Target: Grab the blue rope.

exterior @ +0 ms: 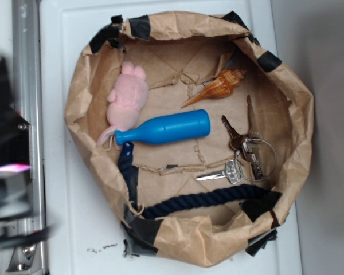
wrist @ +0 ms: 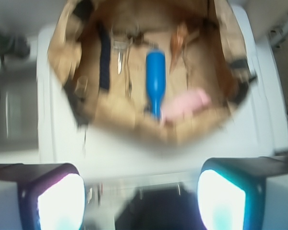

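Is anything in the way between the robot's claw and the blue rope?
Only the paper bag's near wall. The gripper is open outside the bag, and the blue rope lies uncovered along the bag's inner edge, beside the keys.

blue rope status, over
Claw open, empty, outside paper bag. Blue rope along bag's inner wall, untouched. Blue bottle and keys nearby, not covering it.

no readable text, label, brand or number anywhere, blue bottle [exterior: 167, 128] plain with no label showing, keys [exterior: 241, 156] too small to make out any stamping (wrist view blurred throughout), brown paper bag [exterior: 92, 97] unprinted
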Available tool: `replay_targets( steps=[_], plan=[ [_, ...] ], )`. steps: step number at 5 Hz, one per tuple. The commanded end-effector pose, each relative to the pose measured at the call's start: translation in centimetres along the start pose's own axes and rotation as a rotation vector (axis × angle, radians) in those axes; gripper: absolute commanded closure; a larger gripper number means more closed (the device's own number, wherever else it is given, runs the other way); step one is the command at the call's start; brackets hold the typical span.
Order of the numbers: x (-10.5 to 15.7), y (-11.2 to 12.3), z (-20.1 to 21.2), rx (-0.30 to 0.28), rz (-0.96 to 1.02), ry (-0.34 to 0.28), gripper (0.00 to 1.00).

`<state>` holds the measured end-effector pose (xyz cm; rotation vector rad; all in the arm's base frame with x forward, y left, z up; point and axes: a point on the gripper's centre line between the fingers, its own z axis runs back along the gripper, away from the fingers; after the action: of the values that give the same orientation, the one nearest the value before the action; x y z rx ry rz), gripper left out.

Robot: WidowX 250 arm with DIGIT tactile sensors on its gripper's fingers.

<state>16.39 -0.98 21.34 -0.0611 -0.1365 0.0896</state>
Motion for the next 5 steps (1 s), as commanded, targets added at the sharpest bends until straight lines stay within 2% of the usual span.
replay_targets(
  steps=[1, 2, 3, 4, 5],
  plan=[
    [7.1, 0.0, -5.6, -0.075, 0.025, -0.038, 0.00],
    [7.8, -1.7, -10.1, -0.169, 0.007, 0.008, 0.00],
    [7.3, -4.4, -12.4, -0.281, -0.021, 0.045, 0.00],
    [6.1, -5.4, -14.6, -0.263, -0.039, 0.088, 0.00],
    [6.1, -5.5, -16.4, -0.229, -0.062, 0.109, 0.00]
  ],
)
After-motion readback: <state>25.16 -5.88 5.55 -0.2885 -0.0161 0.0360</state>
